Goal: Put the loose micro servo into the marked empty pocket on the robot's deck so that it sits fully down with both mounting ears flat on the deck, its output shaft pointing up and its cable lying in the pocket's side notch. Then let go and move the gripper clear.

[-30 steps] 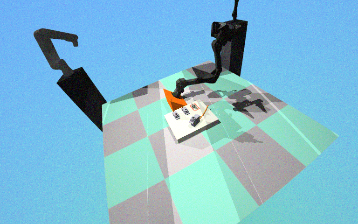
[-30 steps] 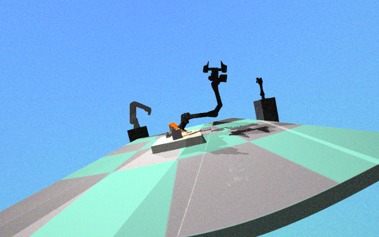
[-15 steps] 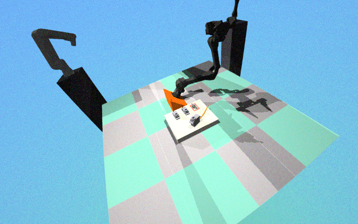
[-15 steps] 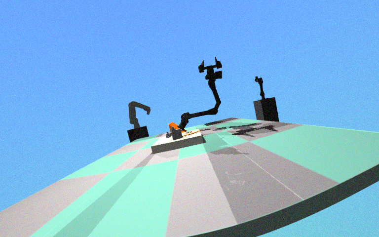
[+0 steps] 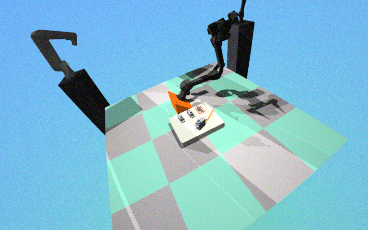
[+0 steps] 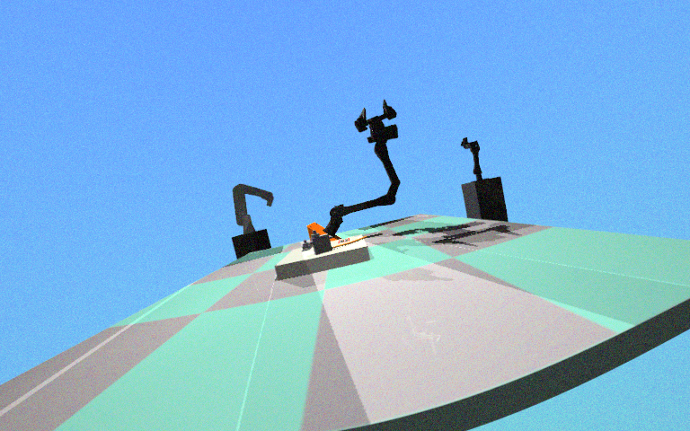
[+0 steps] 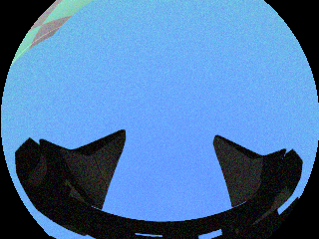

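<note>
The loose micro servo [image 5: 200,123] [image 6: 321,243] is dark grey and stands on the pale deck [image 5: 187,135] [image 6: 325,264], body clear above the surface, its shaft end up. Its orange cable [image 5: 210,115] runs toward the deck's right edge. The marked pocket [image 5: 200,109] has a red outline and looks empty; it lies behind the servo, apart from it. Two lower servos [image 5: 181,118] [image 5: 190,113] sit in the deck to the left of the pocket. My gripper [image 6: 374,105] [image 7: 171,137] is open and empty, high above the table and far from the servo, fingers pointing up.
An orange wedge-shaped block [image 5: 175,101] [image 6: 315,229] stands at the arm's base, against the back left of the deck. Two dark pedestals [image 5: 84,97] [image 5: 240,46] with other arms stand beyond the checkered table [image 5: 195,200]. In the wrist view mostly blue background shows.
</note>
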